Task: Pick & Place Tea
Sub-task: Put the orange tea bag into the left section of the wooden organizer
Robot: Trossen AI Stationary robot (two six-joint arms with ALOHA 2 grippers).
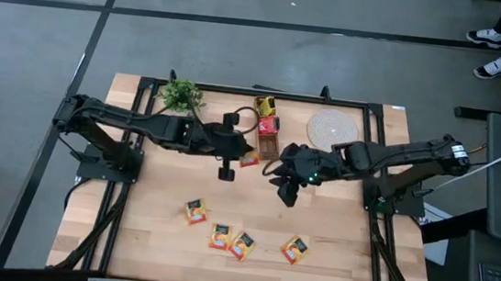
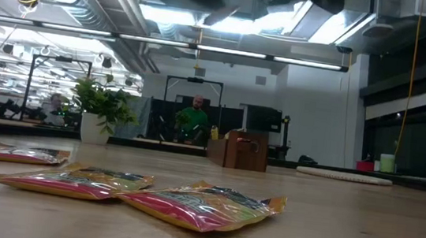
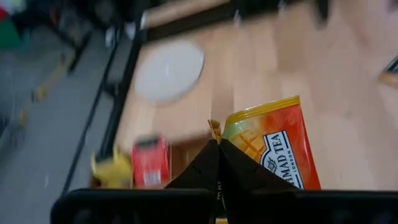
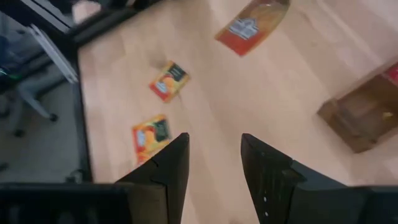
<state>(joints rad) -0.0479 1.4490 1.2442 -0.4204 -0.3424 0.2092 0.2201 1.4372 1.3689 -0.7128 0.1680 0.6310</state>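
While my left gripper is pinched closed on the corner of an orange-yellow tea sachet, label partly readable as "MAD TEA LONDON", I see the wooden box just beside it. Right gripper hovers with fingers parted and nothing between them; loose sachets lie flat on the bench ahead of it, dark centre labels showing.
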